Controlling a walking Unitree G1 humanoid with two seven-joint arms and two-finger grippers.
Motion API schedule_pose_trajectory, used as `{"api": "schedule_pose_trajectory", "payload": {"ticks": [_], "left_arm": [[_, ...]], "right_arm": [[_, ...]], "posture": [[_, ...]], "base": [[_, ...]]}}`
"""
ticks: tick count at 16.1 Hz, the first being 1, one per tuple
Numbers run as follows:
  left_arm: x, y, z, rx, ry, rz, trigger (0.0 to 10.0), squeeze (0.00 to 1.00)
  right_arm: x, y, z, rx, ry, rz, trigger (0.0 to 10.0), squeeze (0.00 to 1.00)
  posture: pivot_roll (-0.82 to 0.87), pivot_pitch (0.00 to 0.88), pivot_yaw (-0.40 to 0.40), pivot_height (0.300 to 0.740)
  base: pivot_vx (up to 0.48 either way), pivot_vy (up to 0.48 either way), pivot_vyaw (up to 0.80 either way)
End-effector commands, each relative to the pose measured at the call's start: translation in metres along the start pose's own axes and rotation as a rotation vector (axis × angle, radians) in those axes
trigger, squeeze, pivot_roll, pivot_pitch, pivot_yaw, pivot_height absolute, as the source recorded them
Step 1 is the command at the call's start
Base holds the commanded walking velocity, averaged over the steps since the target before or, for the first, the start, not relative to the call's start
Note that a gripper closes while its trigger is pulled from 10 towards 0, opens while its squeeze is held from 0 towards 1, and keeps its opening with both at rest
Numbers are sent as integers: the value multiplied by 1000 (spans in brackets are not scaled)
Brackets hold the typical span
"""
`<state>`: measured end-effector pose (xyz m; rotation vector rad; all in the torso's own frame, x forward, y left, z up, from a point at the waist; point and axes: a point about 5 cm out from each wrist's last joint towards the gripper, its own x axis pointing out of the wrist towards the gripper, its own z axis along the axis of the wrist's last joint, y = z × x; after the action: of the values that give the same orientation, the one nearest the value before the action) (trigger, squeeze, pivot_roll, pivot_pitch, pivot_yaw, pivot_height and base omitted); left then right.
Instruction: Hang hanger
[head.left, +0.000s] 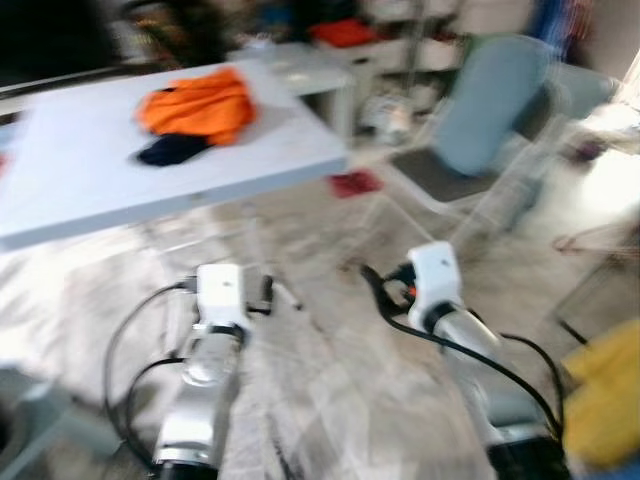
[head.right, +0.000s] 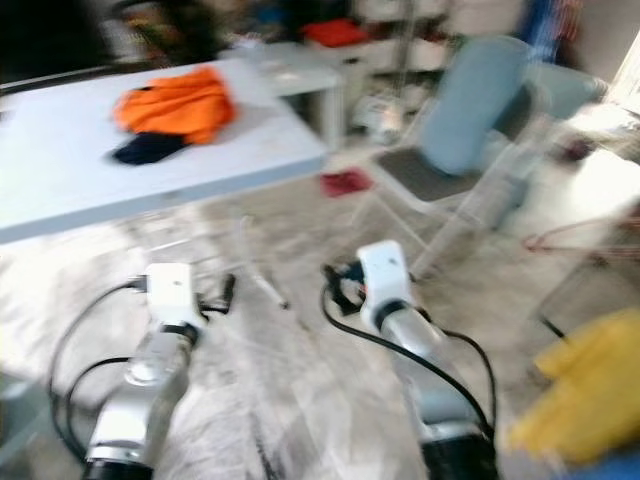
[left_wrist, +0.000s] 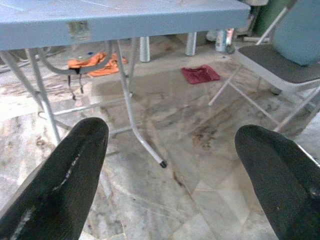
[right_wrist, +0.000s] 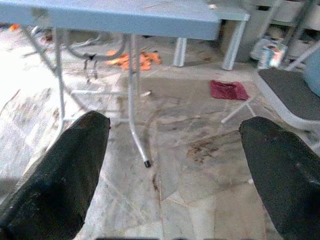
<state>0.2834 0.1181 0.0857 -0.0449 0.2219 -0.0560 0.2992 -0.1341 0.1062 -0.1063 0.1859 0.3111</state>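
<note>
Your left gripper and right gripper both gaped wide, empty — table at 11 o'clock, blurred.

arms: two, left and right
grippers: two, left gripper and right gripper, each with two black fingers set wide apart
tabletop: one
cloth piles on the tabletop: one, orange cloth over dark cloth
chairs: one chair
red rags on the floor: one red rag
orange rags under the tabletop: one orange rag
</note>
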Motion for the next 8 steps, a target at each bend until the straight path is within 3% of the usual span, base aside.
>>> {"api": "schedule_pose_trajectory", "payload": {"ticks": [1,6,8], "left_arm": [[0,4,2,-5,-6,12,10000,0],[1,4,2,-12,-4,9,10000,0],[2,3,2,-13,-2,7,10000,0]], "right_arm": [[3,5,7,10,-29,18,10000,0],[2,5,8,20,-36,20,10000,0],[2,5,10,57,-49,17,10000,0]], "posture": [[-58,0,-40,740],[-61,0,-41,740],[-60,0,-42,740]], "base": [[0,0,800],[0,0,800],[0,0,0]]}}
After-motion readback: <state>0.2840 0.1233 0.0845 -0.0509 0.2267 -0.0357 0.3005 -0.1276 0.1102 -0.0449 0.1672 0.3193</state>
